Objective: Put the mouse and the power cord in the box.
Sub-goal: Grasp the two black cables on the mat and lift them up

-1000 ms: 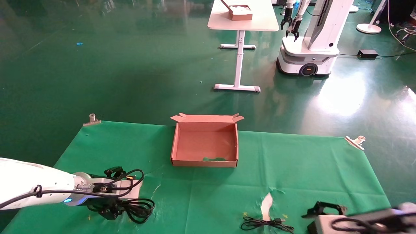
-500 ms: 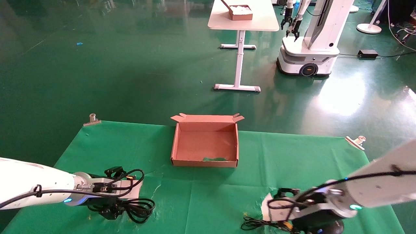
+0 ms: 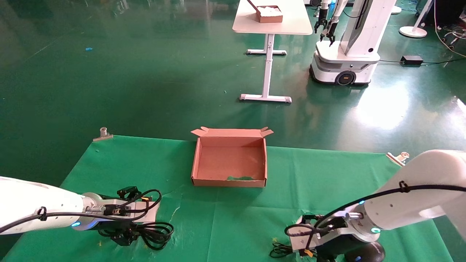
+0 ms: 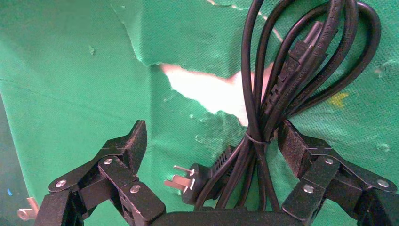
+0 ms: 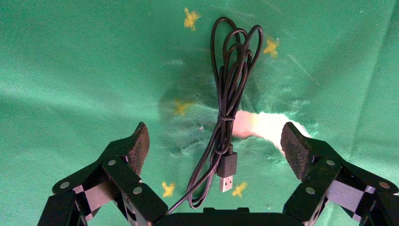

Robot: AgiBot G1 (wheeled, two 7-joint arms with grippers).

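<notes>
Since the earlier frames, the right gripper (image 5: 214, 146) has been swung in over the near right part of the counter (image 3: 233, 218), while the left arm and all loose things are unchanged. Its fingers (image 5: 136, 143) are spread wide and nothing is held; the mouse cable (image 5: 228, 108) with its USB plug (image 5: 226, 172) is bracketed between them, apparently so that a closing stroke would catch the bundle. The mouse (image 3: 366, 251) itself is seen partly hidden just under this arm, well short of the box (image 3: 229, 182).

The left gripper (image 4: 211, 150) is likewise held wide open and empty, straddling the tied waist of the power cord (image 4: 301, 66), whose plug (image 4: 197, 176) is pointed sideways between the fingers. This cord is lying near and to the left of the box, which contains neither item.
</notes>
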